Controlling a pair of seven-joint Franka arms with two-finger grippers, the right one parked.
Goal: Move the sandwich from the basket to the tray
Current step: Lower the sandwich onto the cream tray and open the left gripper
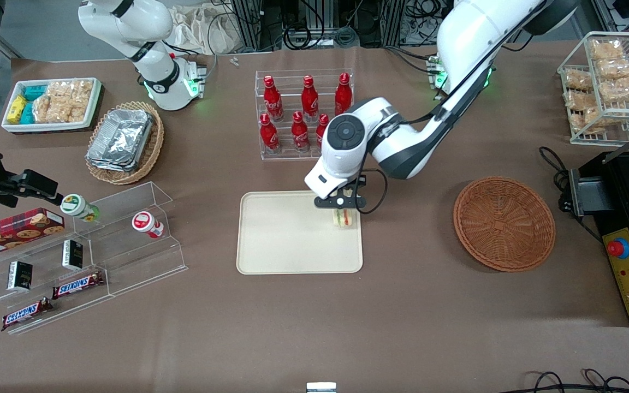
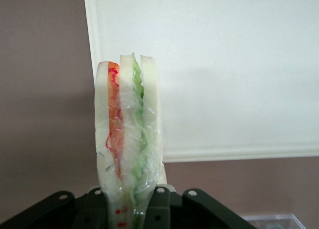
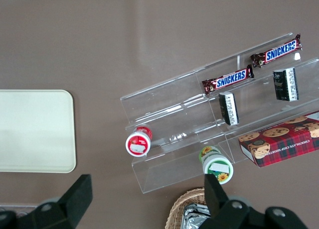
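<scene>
My left gripper (image 1: pixel 344 210) is shut on the sandwich (image 1: pixel 344 218), a wrapped wedge of white bread with orange-red and green layers. It hangs over the cream tray (image 1: pixel 287 240), near the tray's edge toward the working arm's end. In the left wrist view the sandwich (image 2: pixel 128 134) stands upright between the black fingers (image 2: pixel 159 209), with the tray (image 2: pixel 224 64) behind it to the upper right and its rim passing behind the wedge. The round reddish-brown basket (image 1: pixel 504 222) sits on the table toward the working arm's end, with nothing in it.
A clear rack of red bottles (image 1: pixel 301 114) stands just farther from the front camera than the tray. A tan wicker basket of foil containers (image 1: pixel 123 142) and an acrylic shelf with snacks (image 1: pixel 85 251) lie toward the parked arm's end. A black control box (image 1: pixel 628 240) flanks the round basket.
</scene>
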